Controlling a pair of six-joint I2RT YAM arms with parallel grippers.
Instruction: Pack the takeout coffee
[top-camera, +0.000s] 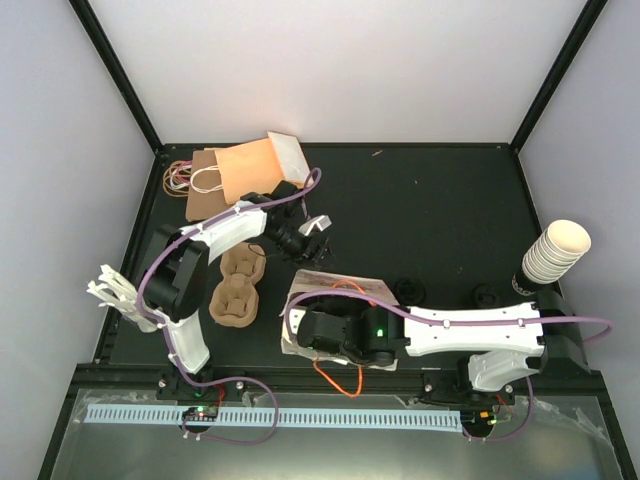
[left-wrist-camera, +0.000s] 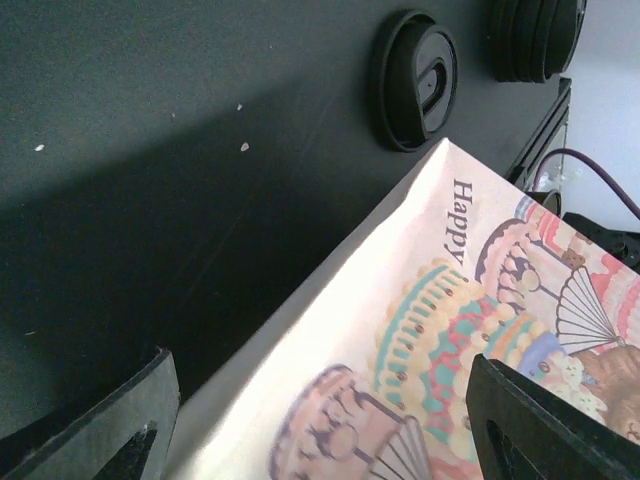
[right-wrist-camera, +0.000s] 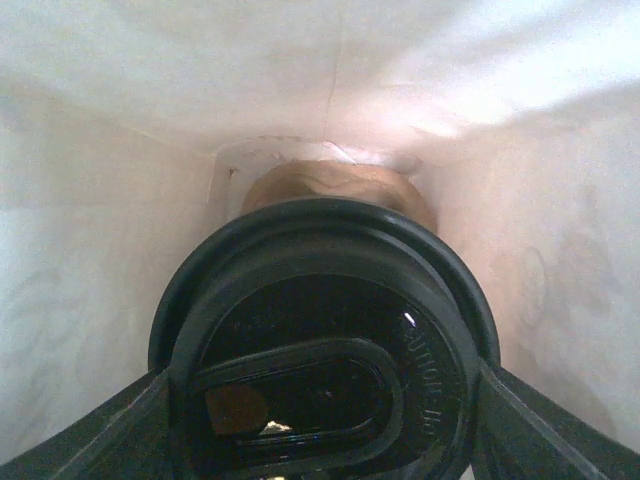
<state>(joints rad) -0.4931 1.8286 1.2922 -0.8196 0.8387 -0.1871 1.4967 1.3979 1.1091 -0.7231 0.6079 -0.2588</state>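
The takeout coffee (right-wrist-camera: 330, 185) shows as a black lid with a tan pulp cup carrier behind it, deep inside a white paper bag (right-wrist-camera: 90, 260). My right gripper (right-wrist-camera: 320, 400) is shut on the cup, one finger on each side of the lid. From above, the cup and the right fingers are hidden inside the printed bag (top-camera: 340, 285), which stands open on the table. My left gripper (left-wrist-camera: 320, 430) is open, its fingers (left-wrist-camera: 520, 420) spread wide over the bag's printed side (left-wrist-camera: 450, 330). From above, the left gripper (top-camera: 318, 232) hangs just beyond the bag's far edge.
A stack of cream cups (top-camera: 555, 250) leans at the right edge. Black lids (top-camera: 410, 290) (left-wrist-camera: 415, 80) lie beyond the bag, with a lid stack (left-wrist-camera: 535, 35) further off. Pulp cup carriers (top-camera: 237, 285) sit left of the bag, brown and orange bags (top-camera: 235, 175) at the back left.
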